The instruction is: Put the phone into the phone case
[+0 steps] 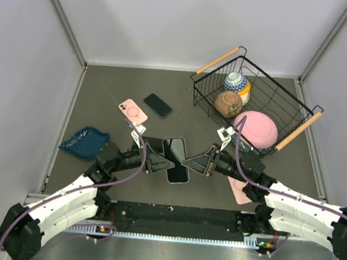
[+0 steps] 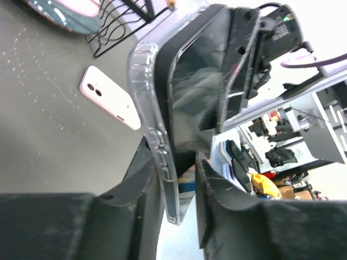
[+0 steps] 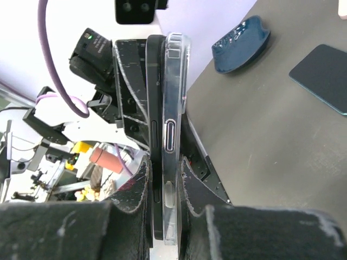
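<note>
A black phone (image 1: 176, 159) is held above the table centre between both arms, pressed against a clear phone case (image 3: 174, 108). In the right wrist view the phone (image 3: 154, 108) lies flat against the case, edges side by side, and my right gripper (image 3: 164, 165) is shut on the pair. My left gripper (image 2: 174, 162) straddles the opposite end. The clear case (image 2: 149, 108) rests against one of its fingers (image 2: 142, 179), while a gap shows between the phone (image 2: 190, 92) and the other. From above, the left gripper (image 1: 161, 163) and right gripper (image 1: 189, 163) face each other.
A pink phone (image 1: 132, 110) and a dark phone (image 1: 157, 105) lie on the table behind. A blue dish (image 1: 84, 141) sits at the left. A wire basket (image 1: 197, 86) with cups stands at the back right, a pink bowl (image 1: 256, 128) at its front.
</note>
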Tool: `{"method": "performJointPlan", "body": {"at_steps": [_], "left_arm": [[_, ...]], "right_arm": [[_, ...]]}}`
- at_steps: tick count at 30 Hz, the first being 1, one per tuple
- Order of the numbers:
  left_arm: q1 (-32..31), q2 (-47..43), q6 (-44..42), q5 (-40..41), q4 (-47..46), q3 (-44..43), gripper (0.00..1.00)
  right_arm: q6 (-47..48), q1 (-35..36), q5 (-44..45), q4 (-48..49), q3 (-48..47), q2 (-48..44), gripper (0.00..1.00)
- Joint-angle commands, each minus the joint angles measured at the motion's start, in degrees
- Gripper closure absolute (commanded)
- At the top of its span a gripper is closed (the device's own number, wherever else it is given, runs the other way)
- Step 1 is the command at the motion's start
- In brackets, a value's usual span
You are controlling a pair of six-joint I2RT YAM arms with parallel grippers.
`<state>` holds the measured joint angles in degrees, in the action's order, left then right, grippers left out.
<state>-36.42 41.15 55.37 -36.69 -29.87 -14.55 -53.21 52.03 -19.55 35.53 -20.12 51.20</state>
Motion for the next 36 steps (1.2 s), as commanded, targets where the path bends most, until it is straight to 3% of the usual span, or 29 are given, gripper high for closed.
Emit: {"method": "performJointPlan", "body": {"at_steps": [1,3,4,5,10,13,19,24,27,30,32,36], "left_arm": [[0.3,-0.6,0.5,-2.1,-7.9,1.4,0.77],[0.2,-1.6,0.0,-2.4,-8.1,1.7,0.87],[0.3,-1.9,-0.3,-2.9,-7.6,1.5,0.97],[0.2,-2.2,-0.7,-3.2,-7.1,1.5,1.0],[0.3,-3.4,-1.6,-6.4,-7.6,1.2,1.0],[0.2,-3.6,-2.3,-8.1,-6.5,0.4,1.0],[0.2,-2.4,-2.4,-12.4,-7.0,-0.8,1.0],[0.2,-1.9,-2.9,-13.2,-6.0,-1.1,1.0],[0.3,-1.7,-3.1,-13.4,-5.7,-1.0,1.0],[0.3,-1.7,-3.4,-13.1,-4.9,-1.1,1.0],[0.3,-1.7,-4.7,-12.2,-2.0,-1.7,1.0],[0.2,-1.7,-5.6,-10.8,0.6,-2.2,1.0]], "right_arm": [[0.2,0.8,-1.2,4.9,-1.9,-1.8,0.87],[1.2,0.8,-0.5,2.5,-2.7,-3.2,0.79],[1.6,0.8,0.0,1.0,-3.1,-3.6,0.71],[2.1,0.8,0.5,-1.8,-3.6,-4.6,0.67],[2.6,0.7,1.8,-6.8,-6.6,-6.3,0.4],[4.8,0.7,2.5,-11.6,-9.3,-6.1,0.34],[8.7,0.5,2.5,-16.8,-14.2,-3.1,0.33],[8.9,0.4,1.0,-14.9,-15.5,-0.6,0.42],[8.7,0.4,0.0,-13.7,-15.5,1.0,0.57],[8.5,0.4,-0.7,-12.9,-15.5,1.8,0.88],[8.8,0.4,-0.8,-12.7,-15.3,1.8,0.98],[9.4,0.4,-0.5,-13.0,-15.3,2.0,1.0]]}}
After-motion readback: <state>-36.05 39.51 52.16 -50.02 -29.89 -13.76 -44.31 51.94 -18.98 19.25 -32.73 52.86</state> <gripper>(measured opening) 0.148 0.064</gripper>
